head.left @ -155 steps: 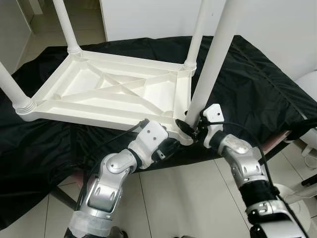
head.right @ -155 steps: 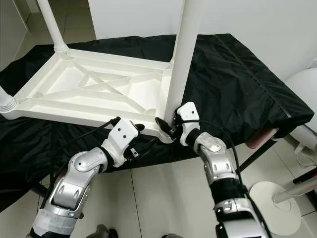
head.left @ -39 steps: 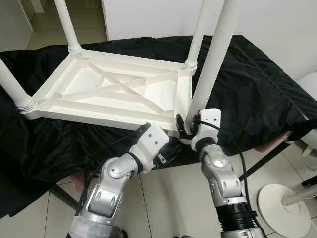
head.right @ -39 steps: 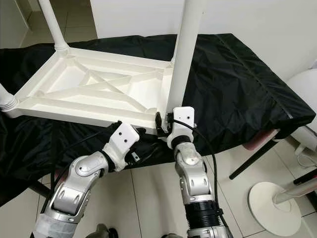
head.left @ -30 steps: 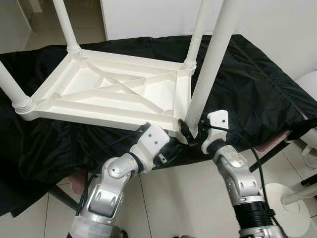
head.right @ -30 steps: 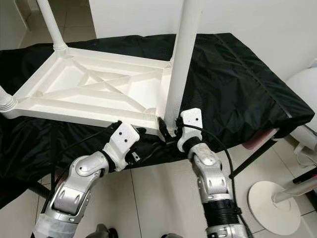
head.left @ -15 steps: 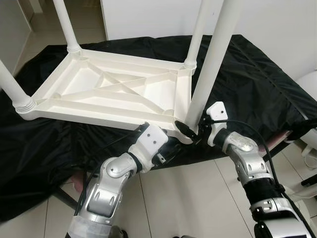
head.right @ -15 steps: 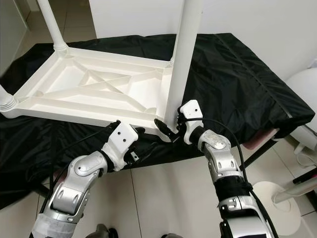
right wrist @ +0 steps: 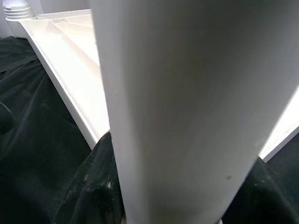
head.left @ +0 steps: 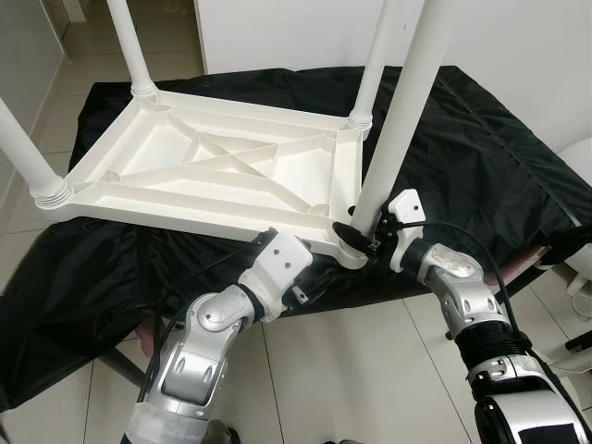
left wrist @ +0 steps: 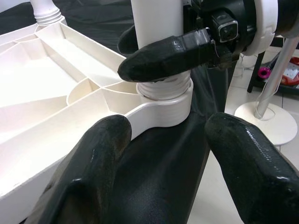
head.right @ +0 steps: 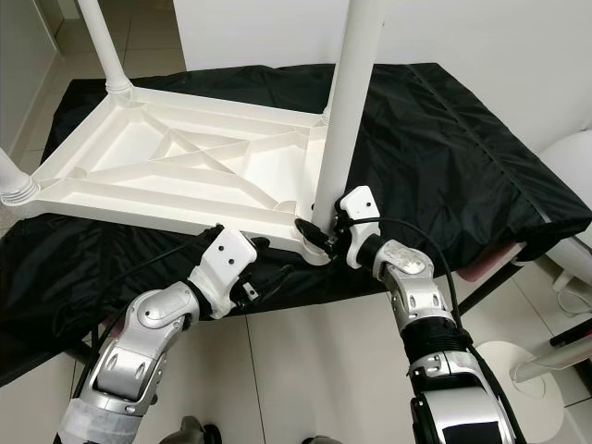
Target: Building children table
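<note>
A white plastic children's table lies upside down on a black cloth, its legs pointing up. The near right leg stands in its threaded corner socket. My right gripper is shut on that leg just above the socket, with one black finger across the front of it. In the right wrist view the leg stands between both fingers. My left gripper is open, low at the table's near edge, a short way from the same corner and holding nothing.
The black cloth covers a low surface and hangs over its front edge. Other table legs rise at the far and left corners. A white round stand base sits on the tiled floor at the right.
My right forearm has swung from below the leg out to the right, with the gripper staying on the leg's base. The left arm has hardly moved. The camera shifted slightly.
</note>
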Controlling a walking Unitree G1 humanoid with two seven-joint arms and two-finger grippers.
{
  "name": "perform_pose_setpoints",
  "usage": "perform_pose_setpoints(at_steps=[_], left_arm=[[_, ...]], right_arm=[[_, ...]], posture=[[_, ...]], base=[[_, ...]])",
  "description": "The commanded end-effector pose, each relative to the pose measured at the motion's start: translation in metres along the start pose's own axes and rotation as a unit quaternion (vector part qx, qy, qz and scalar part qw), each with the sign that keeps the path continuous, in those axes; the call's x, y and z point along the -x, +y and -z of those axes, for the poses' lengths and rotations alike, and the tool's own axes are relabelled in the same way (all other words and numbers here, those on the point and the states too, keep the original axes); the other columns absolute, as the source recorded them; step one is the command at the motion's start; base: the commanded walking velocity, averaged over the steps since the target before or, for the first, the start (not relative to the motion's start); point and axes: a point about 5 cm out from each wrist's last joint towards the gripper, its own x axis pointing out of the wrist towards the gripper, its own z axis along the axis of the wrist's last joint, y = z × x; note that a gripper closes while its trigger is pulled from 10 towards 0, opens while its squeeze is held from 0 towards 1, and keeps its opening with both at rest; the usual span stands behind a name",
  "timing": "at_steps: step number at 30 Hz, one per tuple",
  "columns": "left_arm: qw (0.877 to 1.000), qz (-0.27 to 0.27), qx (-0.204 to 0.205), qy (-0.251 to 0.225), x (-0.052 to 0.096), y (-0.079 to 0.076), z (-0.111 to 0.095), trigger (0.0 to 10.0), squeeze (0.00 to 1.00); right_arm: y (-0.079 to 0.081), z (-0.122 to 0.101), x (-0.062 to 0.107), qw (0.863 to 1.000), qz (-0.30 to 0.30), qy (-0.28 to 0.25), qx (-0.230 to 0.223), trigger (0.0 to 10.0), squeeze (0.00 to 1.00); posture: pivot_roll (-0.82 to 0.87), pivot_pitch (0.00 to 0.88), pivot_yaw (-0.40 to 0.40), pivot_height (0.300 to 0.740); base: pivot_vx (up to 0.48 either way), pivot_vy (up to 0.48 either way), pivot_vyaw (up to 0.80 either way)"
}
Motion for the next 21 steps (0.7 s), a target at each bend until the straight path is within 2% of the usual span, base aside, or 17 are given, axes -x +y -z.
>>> perform_pose_setpoints(at_steps=[1, 5, 7, 11, 13, 14, 16, 19, 20, 21], left_arm=[[0.999, -0.037, -0.008, 0.001, 0.0, 0.003, -0.001, 10.0, 0.0], [0.999, -0.035, -0.005, 0.0, -0.001, 0.003, 0.0, 10.0, 0.0], [0.999, -0.035, -0.004, 0.0, -0.001, 0.002, 0.0, 10.0, 0.0], [0.999, -0.035, -0.004, 0.0, -0.001, 0.002, 0.0, 10.0, 0.0], [0.999, -0.034, -0.003, 0.0, -0.001, 0.001, 0.0, 10.0, 0.0], [0.999, -0.034, -0.002, 0.0, -0.001, 0.0, 0.0, 10.0, 0.0], [0.999, -0.034, -0.002, 0.0, -0.001, 0.0, 0.0, 10.0, 0.0], [0.999, -0.033, -0.002, 0.0, -0.001, 0.0, 0.0, 10.0, 0.0], [0.999, -0.033, -0.002, 0.0, -0.001, 0.0, 0.0, 10.0, 0.0], [0.999, -0.034, -0.002, 0.0, -0.001, 0.0, 0.001, 10.0, 0.0]], right_arm=[[0.001, 0.005, 0.003, 1.0, 0.002, 0.009, -0.003, 10.0, 0.0], [0.003, 0.003, 0.003, 1.0, 0.024, -0.006, -0.011, 10.0, 0.0], [0.005, 0.003, 0.001, 0.997, 0.073, -0.007, -0.013, 10.0, 0.0], [0.005, 0.002, 0.001, 0.996, 0.085, -0.009, -0.015, 10.0, 0.0], [0.008, 0.0, 0.0, 0.993, 0.118, -0.017, -0.018, 10.0, 0.0], [0.01, -0.002, -0.001, 0.987, 0.156, -0.02, -0.025, 10.0, 0.0], [0.011, -0.002, -0.001, 0.985, 0.168, -0.019, -0.03, 10.0, 0.0], [0.016, 0.0, -0.002, 0.964, 0.26, -0.001, -0.056, 10.0, 0.0], [0.016, 0.0, -0.002, 0.964, 0.26, -0.001, -0.056, 10.0, 0.0], [0.021, 0.0, -0.002, 0.958, 0.282, 0.003, -0.056, 10.0, 0.0]], posture=[[-0.06, 0.1, -0.016, 0.74], [-0.07, 0.101, -0.015, 0.74], [-0.07, 0.103, -0.017, 0.74], [-0.07, 0.103, -0.017, 0.74], [-0.07, 0.105, -0.017, 0.74], [-0.07, 0.104, -0.018, 0.74], [-0.07, 0.104, -0.018, 0.74], [-0.07, 0.104, -0.024, 0.74], [-0.07, 0.104, -0.024, 0.74], [-0.07, 0.101, -0.025, 0.74]], base=[[0.0, 0.0, 0.0], [0.0, 0.0, 0.0], [0.0, 0.0, 0.0], [0.0, 0.0, 0.0], [0.0, 0.0, 0.0], [0.0, 0.0, 0.0], [0.0, 0.0, 0.0], [0.0, 0.0, 0.0], [0.0, 0.0, 0.0], [0.0, 0.0, 0.0]])
